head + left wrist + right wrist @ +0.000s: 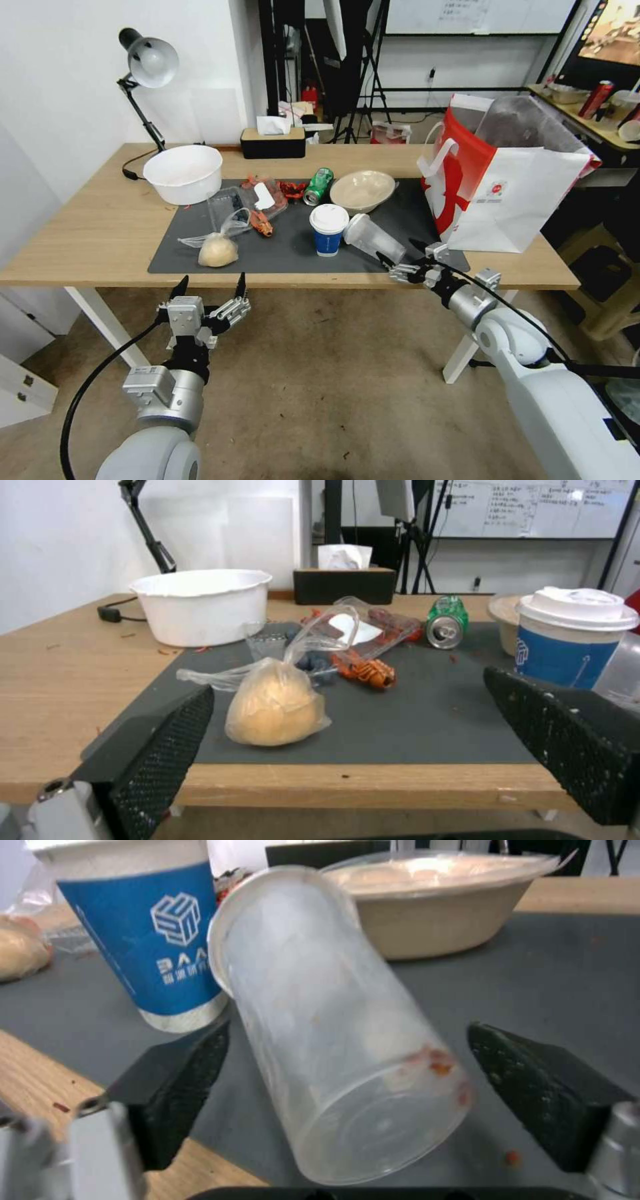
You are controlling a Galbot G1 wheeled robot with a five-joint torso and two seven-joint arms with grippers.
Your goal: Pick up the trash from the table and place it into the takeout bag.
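Clear plastic cup [333, 1040] lies on its side on the bench's grey mat [293, 250], just beside the blue paper cup [329, 229]. Its long axis runs from that cup toward the right gripper [408, 261], base end nearest. This gripper's fingers stand apart, one on each side of the base. The left gripper [210, 288], also spread, hangs off the bench edge, farther away.
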